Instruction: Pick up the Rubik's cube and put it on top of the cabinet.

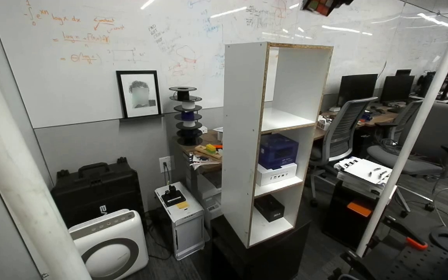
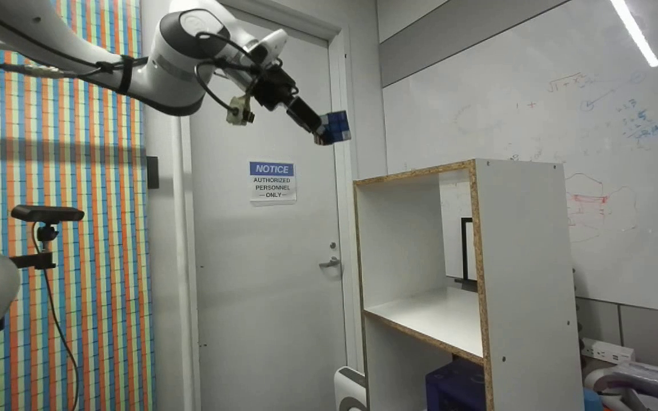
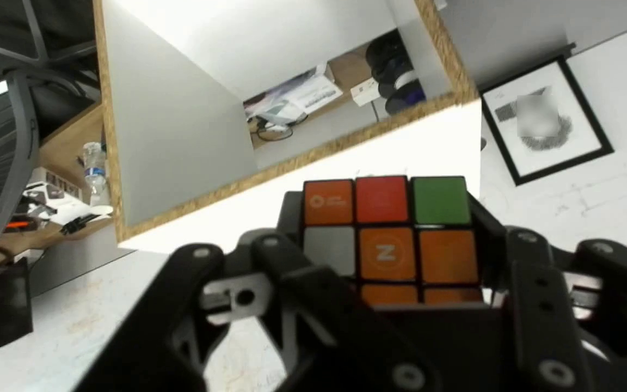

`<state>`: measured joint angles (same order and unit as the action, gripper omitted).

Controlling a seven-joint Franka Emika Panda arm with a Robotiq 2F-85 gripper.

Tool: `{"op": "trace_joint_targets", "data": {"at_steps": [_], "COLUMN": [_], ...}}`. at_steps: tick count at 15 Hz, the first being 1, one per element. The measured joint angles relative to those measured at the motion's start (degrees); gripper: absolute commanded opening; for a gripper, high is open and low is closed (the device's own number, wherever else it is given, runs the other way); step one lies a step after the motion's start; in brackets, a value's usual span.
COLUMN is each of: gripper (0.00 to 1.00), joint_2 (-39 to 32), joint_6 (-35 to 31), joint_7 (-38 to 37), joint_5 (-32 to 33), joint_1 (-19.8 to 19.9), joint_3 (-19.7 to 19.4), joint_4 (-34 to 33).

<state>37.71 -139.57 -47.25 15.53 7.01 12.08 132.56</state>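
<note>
Black fingers are pinched on the Rubik's cube, where a Z-like mark is seen; it is held higher than, and apart from, the cabinet. "NOTICE AUTHORIZED PERSONNEL ONLY" is printed on a sign.

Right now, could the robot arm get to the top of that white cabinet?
Likely yes: the gripper, holding the Rubik's cube, hangs higher than the cabinet, and nothing visible blocks the way between.

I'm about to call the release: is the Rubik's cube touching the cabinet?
Apart. In both exterior views, an open gap shows between the Rubik's cube and the cabinet, whose top lies lower.
</note>
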Motion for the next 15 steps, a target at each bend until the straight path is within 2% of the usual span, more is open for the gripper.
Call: {"op": "trace_joint_targets", "data": {"at_steps": [2, 5, 7, 10, 11, 12, 15], "gripper": [0.41, 0.41, 0.41, 0.41, 0.49, 0.91, 1.0], "joint_2": [-2.6, -10.7, -17.6, -26.9, -29.6, -31.8, -36.2], "joint_6": [3.0, 5.5, 6.4, 8.7, 9.8, 11.1, 18.7], "joint_7": [0.0, -0.9, -1.6, -1.9, -1.9, -1.9, -1.5], "joint_5": [0.0, 1.0, 2.3, 3.7, 3.9, 3.9, 3.0], "joint_1": [3.2, 7.2, 8.4, 8.1, 7.5, 6.6, 2.9], "joint_3": [0.2, 0.3, -0.1, -1.4, -2.0, -2.8, -5.2], "joint_4": [-6.3, -14.2, -19.0, -25.9, -28.1, -30.2, -36.5]}}
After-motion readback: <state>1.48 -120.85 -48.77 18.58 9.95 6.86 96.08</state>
